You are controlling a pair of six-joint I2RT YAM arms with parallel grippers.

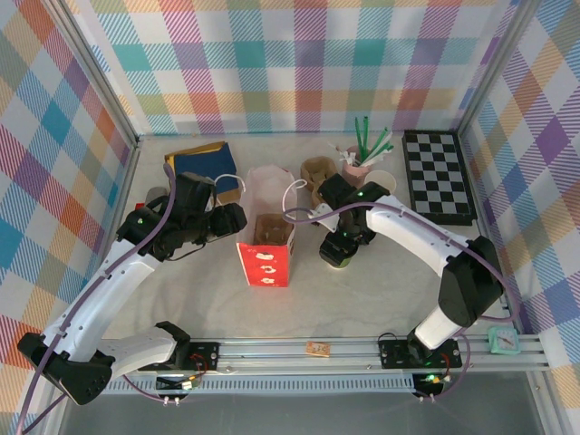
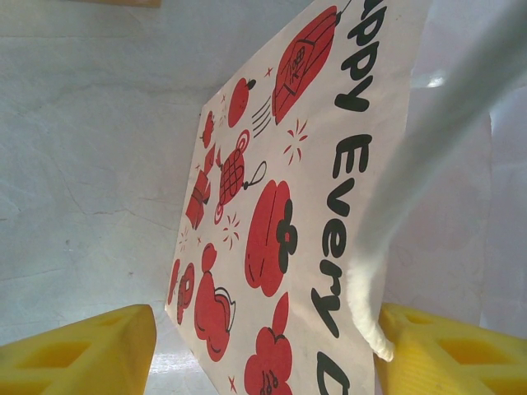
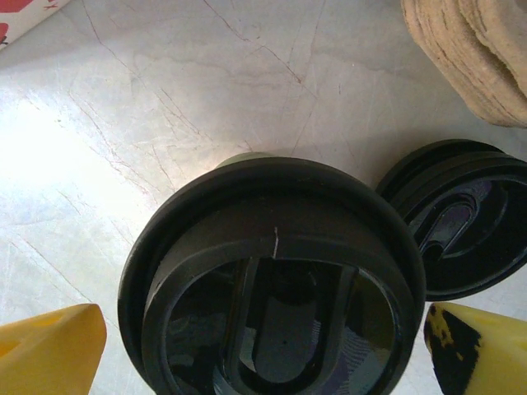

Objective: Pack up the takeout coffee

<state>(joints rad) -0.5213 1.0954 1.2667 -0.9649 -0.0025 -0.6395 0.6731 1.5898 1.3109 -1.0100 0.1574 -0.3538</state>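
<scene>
Lidded coffee cup (image 1: pixel 340 255) stands mid-table, just right of the open bag (image 1: pixel 265 261).
My right gripper (image 3: pixel 263 350) hangs over it, jaws spread wide either side of its top, gripping nothing (a loose lid (image 3: pixel 461 222) lies just beside). Bare table (image 1: pixel 381 299) runs to the near edge. My left gripper (image 2: pixel 263 354) stands open at the bag's side, printed "…appy Every"; something brown sits inside.

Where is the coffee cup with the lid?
The coffee stands right of the bag in the top view, under the right gripper, a loose lid beside it.
</scene>
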